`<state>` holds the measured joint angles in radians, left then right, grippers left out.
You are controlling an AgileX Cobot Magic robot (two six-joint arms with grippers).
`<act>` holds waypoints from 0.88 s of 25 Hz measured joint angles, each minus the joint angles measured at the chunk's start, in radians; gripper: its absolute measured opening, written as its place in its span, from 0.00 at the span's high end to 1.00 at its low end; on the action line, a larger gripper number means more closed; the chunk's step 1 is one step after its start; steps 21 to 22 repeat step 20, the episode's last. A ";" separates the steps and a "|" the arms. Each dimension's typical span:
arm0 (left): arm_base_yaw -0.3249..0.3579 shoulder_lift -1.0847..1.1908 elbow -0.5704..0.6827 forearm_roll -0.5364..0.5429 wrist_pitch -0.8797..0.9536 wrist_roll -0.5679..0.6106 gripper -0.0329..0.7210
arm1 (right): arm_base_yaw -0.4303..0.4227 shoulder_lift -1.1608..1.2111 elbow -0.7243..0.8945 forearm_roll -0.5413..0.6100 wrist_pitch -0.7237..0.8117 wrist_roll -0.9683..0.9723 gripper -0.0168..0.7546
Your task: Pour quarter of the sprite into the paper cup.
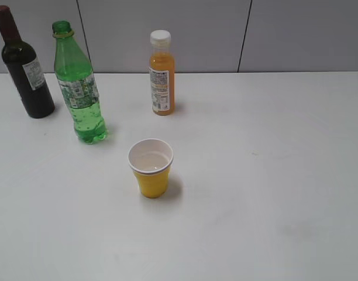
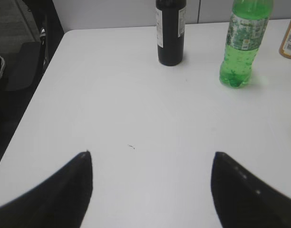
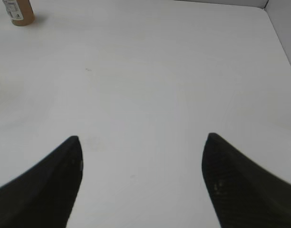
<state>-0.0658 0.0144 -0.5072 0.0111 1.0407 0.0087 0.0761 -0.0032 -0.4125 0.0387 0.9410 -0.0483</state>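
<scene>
Sprite [image 2: 242, 45] sits ahead and to the right of our left claw [image 2: 152, 183], which is spread wide with nothing in it; same for our right claw [image 3: 143, 173]. Paper cup [image 1: 151, 167] is only in the exterior view, out in front of the bottles. Worry is a sloppy grab tips the bottle, or we bump the wine bottle [image 2: 170, 31] just left of it.

From my exterior camera, the paper cup [image 1: 151, 167] stands on the table [image 1: 272, 187] near centre. The sprite [image 1: 78, 85] is at its ten o'clock, the wine bottle [image 1: 24, 64] beyond that at ten, the juice bottle [image 1: 161, 73] at twelve.
</scene>
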 joint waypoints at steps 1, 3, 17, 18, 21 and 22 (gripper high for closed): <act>0.000 0.000 0.000 0.000 0.000 0.000 0.17 | 0.000 0.000 0.000 0.000 0.000 0.000 0.21; 0.000 0.000 0.000 0.000 0.000 0.000 0.17 | 0.000 0.000 0.000 0.000 0.000 0.000 0.21; 0.000 0.000 0.000 -0.001 0.000 0.000 0.17 | 0.000 0.000 0.000 0.000 0.000 0.001 0.21; 0.000 0.000 0.000 -0.001 0.000 0.000 0.17 | 0.000 0.000 0.000 0.000 0.000 0.001 0.21; 0.000 0.000 0.000 -0.001 0.000 0.000 0.17 | 0.000 0.000 0.000 0.000 0.000 0.001 0.21; 0.000 0.000 0.000 -0.001 0.000 0.000 0.17 | 0.000 0.000 0.000 0.000 0.000 0.001 0.21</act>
